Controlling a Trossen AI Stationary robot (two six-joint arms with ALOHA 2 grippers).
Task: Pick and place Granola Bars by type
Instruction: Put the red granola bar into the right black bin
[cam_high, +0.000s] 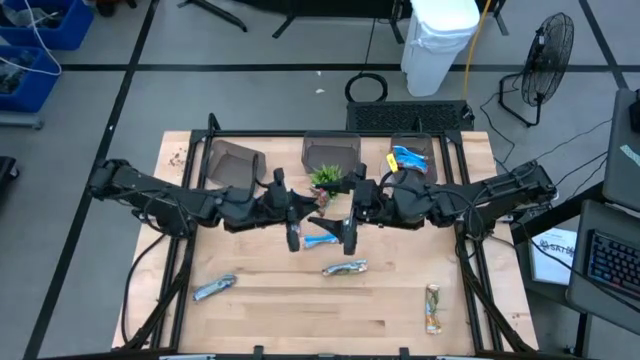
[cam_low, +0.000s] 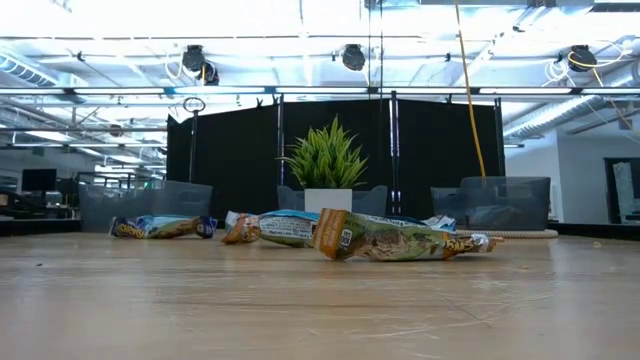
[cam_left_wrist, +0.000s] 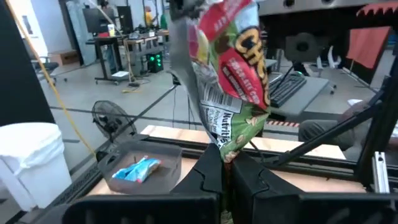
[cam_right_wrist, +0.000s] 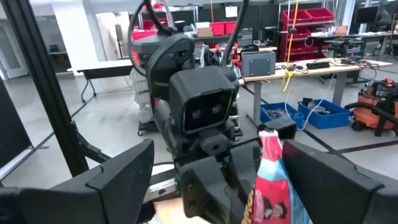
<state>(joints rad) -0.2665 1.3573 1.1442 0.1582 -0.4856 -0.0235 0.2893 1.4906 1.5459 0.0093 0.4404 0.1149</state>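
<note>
Midair, the left gripper (cam_left_wrist: 225, 171) was clamped on a green-and-red granola bar (cam_left_wrist: 233, 68) held between both arms above the table (cam_high: 280, 310), while the right gripper (cam_right_wrist: 214, 180) stood spread wide, so the handover needed a centred, firm bite before release.

Overhead, table-level and two wrist cameras share the table (cam_high: 300, 300).

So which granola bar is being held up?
The green bar pinched in the left gripper; the others lie on the table or in a bin.
</note>
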